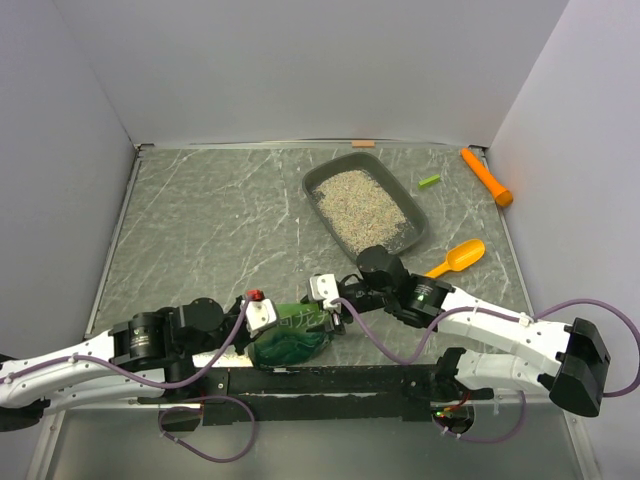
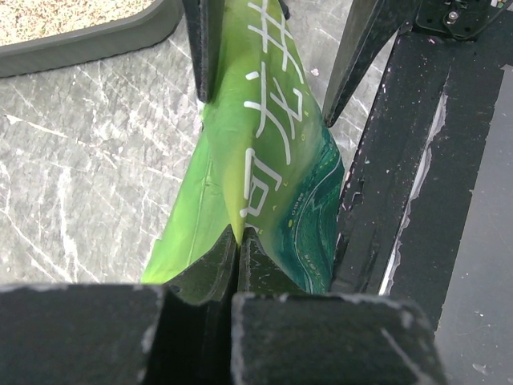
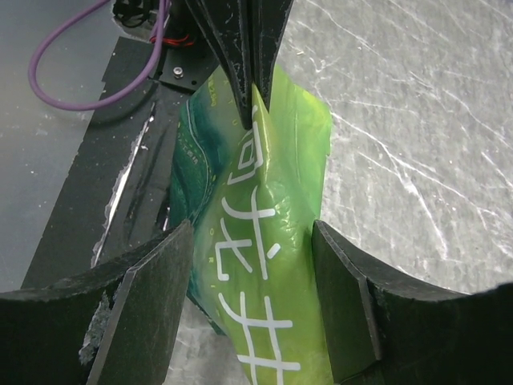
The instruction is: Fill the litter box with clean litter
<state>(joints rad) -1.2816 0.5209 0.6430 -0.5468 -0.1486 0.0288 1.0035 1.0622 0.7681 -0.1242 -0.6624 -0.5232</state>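
- The litter box (image 1: pixel 421 222) sits toward the far right of the surface (image 1: pixel 200 230). A layer of pale litter (image 1: pixel 360 205) already covers its floor.
- The green bag (image 1: pixel 292 342) lies well apart from the box, on the box's near-left side, close to the arm bases.
- The left gripper (image 2: pixel 239 239) has its jaws pinched tight on one end of the bag.
- The right gripper (image 3: pixel 252 233) has its jaws wide, one on each side of the bag's other end, and no firm grip shows.
- The step in hand looks like getting a two-armed hold on the bag.
- Next, the right jaws likely need to close on the bag. Both arms would then carry it over the box and tip it. I cannot tell which end is open.
- Count: one box, one bag, and one yellow scoop (image 1: pixel 458 257) just beside the box's near-right corner.
- Also one orange stick (image 1: pixel 486 177) to the box's far right, and one small green piece (image 1: pixel 429 181) between that stick and the box.
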